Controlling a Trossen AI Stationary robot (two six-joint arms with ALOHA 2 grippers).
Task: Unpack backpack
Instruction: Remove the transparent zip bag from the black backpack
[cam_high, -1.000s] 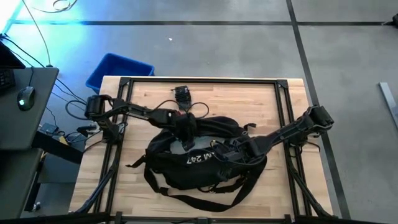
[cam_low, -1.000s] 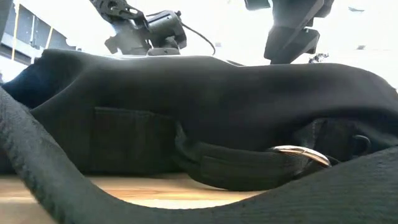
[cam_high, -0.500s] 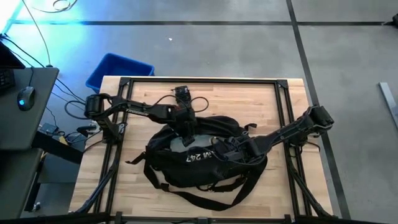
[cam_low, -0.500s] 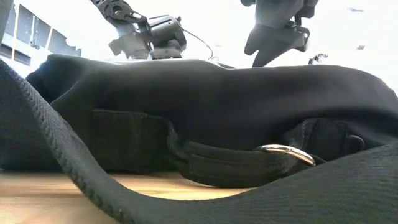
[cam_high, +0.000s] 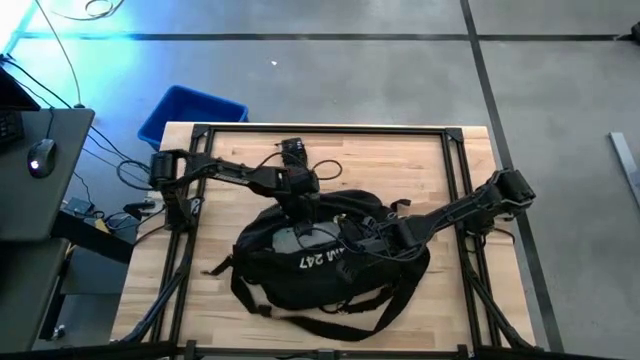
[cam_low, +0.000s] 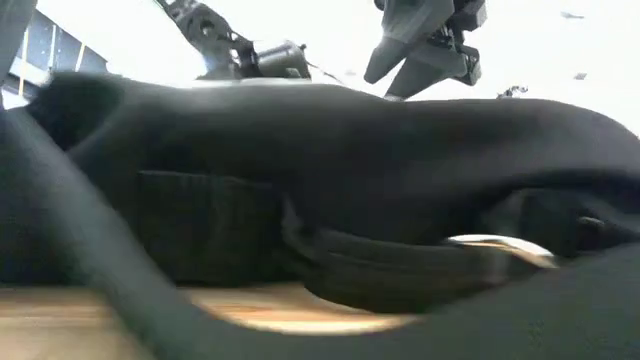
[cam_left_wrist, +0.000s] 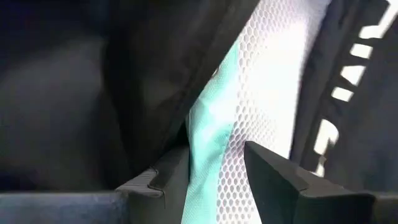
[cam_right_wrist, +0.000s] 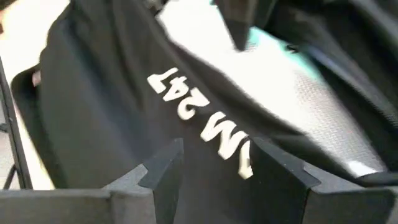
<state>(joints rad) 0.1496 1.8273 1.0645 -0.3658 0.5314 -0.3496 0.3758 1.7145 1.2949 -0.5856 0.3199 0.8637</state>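
The black backpack (cam_high: 320, 265) lies in the middle of the table (cam_high: 450, 310), its white lettering (cam_right_wrist: 199, 121) facing up and its long straps (cam_high: 330, 320) spread toward the near edge. Its opening gapes on the far side, and a white mesh thing with a teal part (cam_left_wrist: 273, 81) shows inside. My left gripper (cam_high: 300, 212) reaches down into that opening from the far left. It is open (cam_left_wrist: 214, 174), and the mesh thing lies between its fingers; I cannot tell whether they touch it. My right gripper (cam_high: 352, 247) comes in from the right, part open over the backpack. The backpack's lettered fabric beside the opening (cam_right_wrist: 231, 155) shows between that gripper's two fingers. The fingers slant down from the table's right side. The gripper itself hides any place of contact. The backpack lies on the table.
A small black device with a cable (cam_high: 292, 150) sits near the far edge. A blue bin (cam_high: 192, 115) stands on the floor beyond the table's far left corner. A strap with a metal ring (cam_low: 500, 250) lies along the backpack's side. Bare wood shows on both sides.
My left gripper has turned at the wrist in the backpack's opening. My right gripper has tipped. The lettered side has shifted slightly toward the near edge, and more of the white mesh thing shows.
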